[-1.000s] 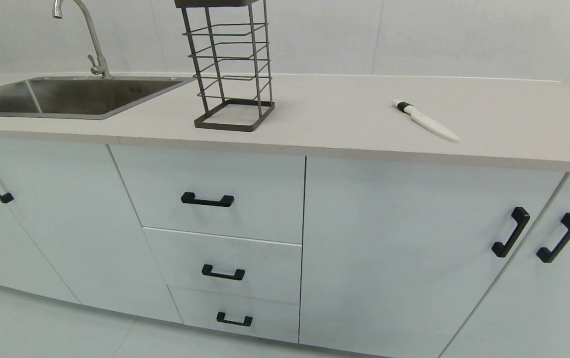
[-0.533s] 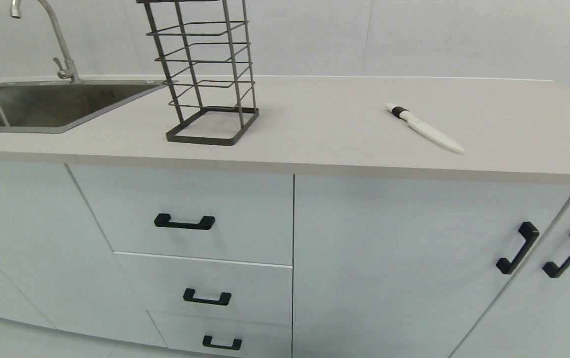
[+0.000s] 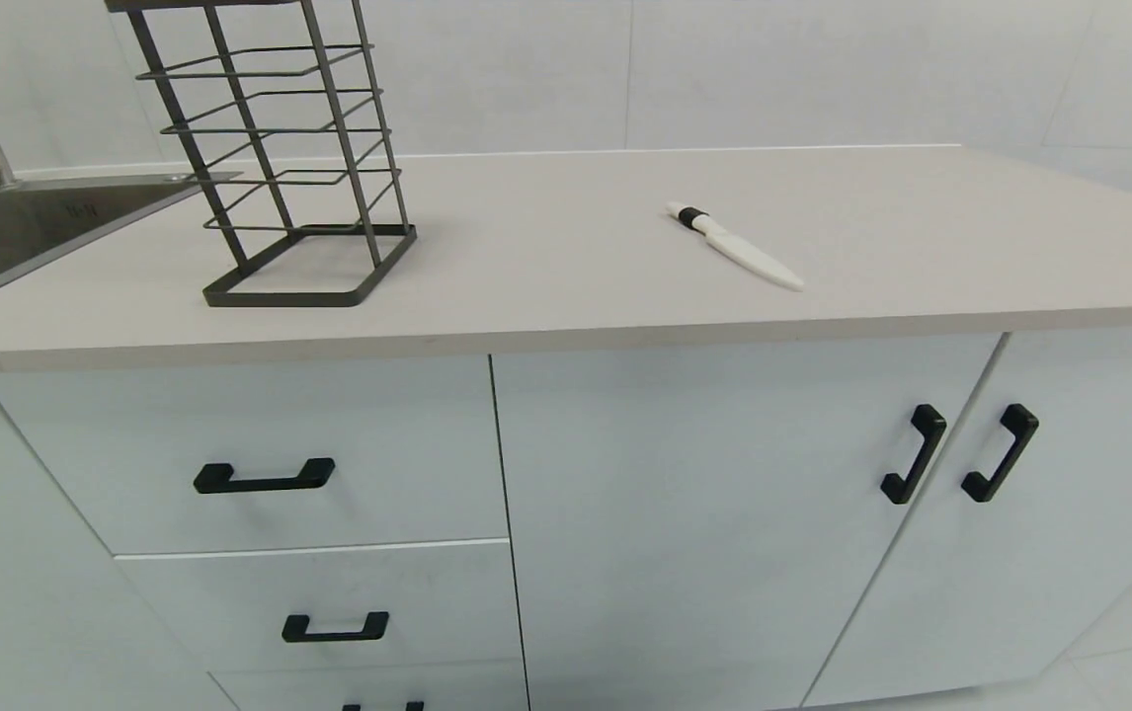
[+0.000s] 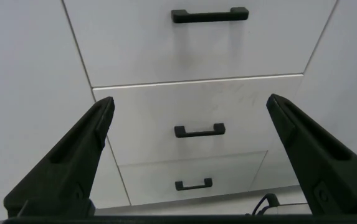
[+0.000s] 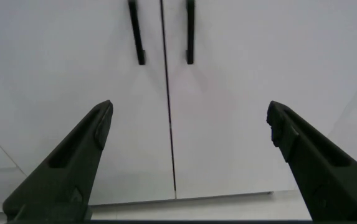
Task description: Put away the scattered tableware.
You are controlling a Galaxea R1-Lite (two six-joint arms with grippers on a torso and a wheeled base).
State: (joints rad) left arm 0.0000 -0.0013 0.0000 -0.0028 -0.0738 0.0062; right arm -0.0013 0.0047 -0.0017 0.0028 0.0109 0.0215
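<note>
White with a black band, the knife [image 3: 732, 245] lies flat on the countertop [image 3: 546, 286] toward its front edge, right of the middle. It is well apart from the wire rack [image 3: 289, 168] beside the sink [image 3: 23, 222]. The left gripper [image 4: 189, 102] faces the drawers [image 4: 197, 99] and the right gripper [image 5: 189, 107] faces the cabinet doors [image 5: 228, 112], both with jaws spread wide and released.

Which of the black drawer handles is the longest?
The top drawer handle, just under the countertop: its bar is clearly longer than the middle handle and the bottom handle beneath it.
</note>
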